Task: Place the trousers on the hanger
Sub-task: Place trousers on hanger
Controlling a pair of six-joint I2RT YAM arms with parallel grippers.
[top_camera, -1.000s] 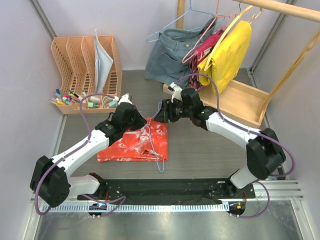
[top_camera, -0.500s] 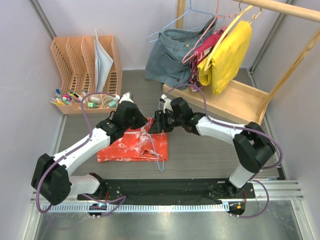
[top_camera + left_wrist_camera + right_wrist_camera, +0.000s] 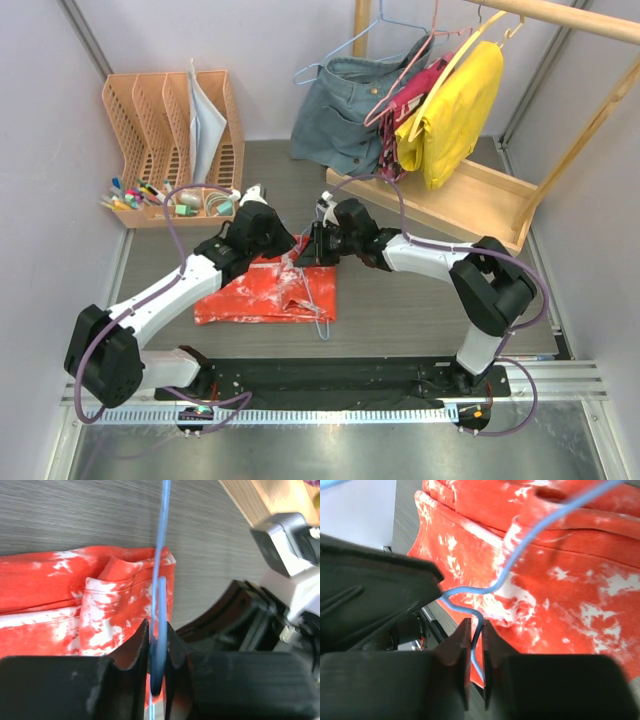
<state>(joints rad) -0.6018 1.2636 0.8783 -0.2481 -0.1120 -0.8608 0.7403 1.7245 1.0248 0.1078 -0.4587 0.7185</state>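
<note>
The red-orange trousers (image 3: 255,295) with white splotches lie folded flat on the table between the arms. The light-blue wire hanger (image 3: 318,318) rests over their right part. My left gripper (image 3: 283,255) is shut on the hanger's wire (image 3: 163,540), which runs upright between its jaws (image 3: 157,637) above the trousers (image 3: 55,595). My right gripper (image 3: 313,247) faces it from the right. Its jaws (image 3: 476,632) are drawn in on a bent stretch of the hanger (image 3: 520,550), with the trousers (image 3: 570,560) behind.
Orange file racks (image 3: 170,115) and several markers (image 3: 150,192) stand at the back left. A wooden clothes rack (image 3: 470,200) at the back right carries a grey-blue denim garment (image 3: 345,105), a yellow garment (image 3: 455,105) and a pink hanger (image 3: 405,85).
My right gripper has moved left to the trousers' top right corner and its jaws have narrowed onto the hanger wire. The left gripper has held still, shut on the wire.
</note>
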